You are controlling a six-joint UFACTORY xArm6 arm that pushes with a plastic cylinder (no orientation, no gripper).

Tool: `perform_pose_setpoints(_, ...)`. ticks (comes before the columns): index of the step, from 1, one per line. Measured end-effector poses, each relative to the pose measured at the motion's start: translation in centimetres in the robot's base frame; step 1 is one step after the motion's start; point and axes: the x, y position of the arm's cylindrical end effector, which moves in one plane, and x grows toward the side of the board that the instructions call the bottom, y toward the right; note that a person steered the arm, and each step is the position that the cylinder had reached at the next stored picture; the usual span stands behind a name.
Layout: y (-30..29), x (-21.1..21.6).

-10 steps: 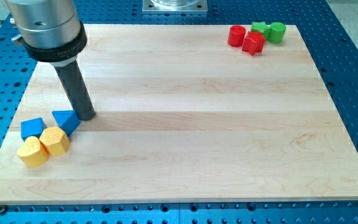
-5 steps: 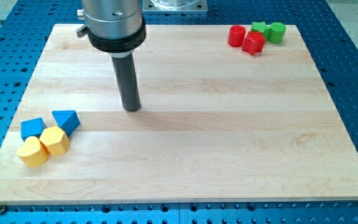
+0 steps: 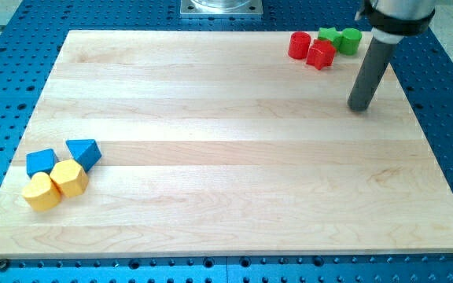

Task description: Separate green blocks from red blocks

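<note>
Tip (image 3: 358, 108) below green cylinder (image 3: 351, 39), apart; red cylinder (image 3: 298, 44), red star (image 3: 320, 54) touching.

At the view's bottom left of the wooden board (image 3: 234, 196), two blue blocks (image 3: 41, 161) (image 3: 84, 152) and two yellow blocks (image 3: 40, 191) (image 3: 69, 178) sit clustered together, the yellow pair touching below the blue ones.

A pale wooden board (image 3: 226, 157) made of lengthwise planks fills most of the frame. It rests on a blue metal table (image 3: 447, 118) dotted with a regular grid of small holes, visible along the left, right and bottom edges. A grey metal plate (image 3: 222, 8) sits at the top centre. Lighting is bright and even.
</note>
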Motion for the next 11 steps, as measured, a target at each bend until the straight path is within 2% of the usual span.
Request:
perform_pose_setpoints(1,0.9,-5.3)
perform_pose_setpoints(3,3.7,-13.0)
perform_pose_setpoints(4,1.5,-14.1)
perform_pose_setpoints(5,3.4,-14.6)
perform_pose_setpoints(6,5.9,-17.6)
perform_pose_setpoints(8,4.8,-17.7)
perform_pose_setpoints(9,0.3,-17.7)
perform_pose_setpoints(10,-6.7,-16.7)
perform_pose_setpoints(11,-10.5,-13.3)
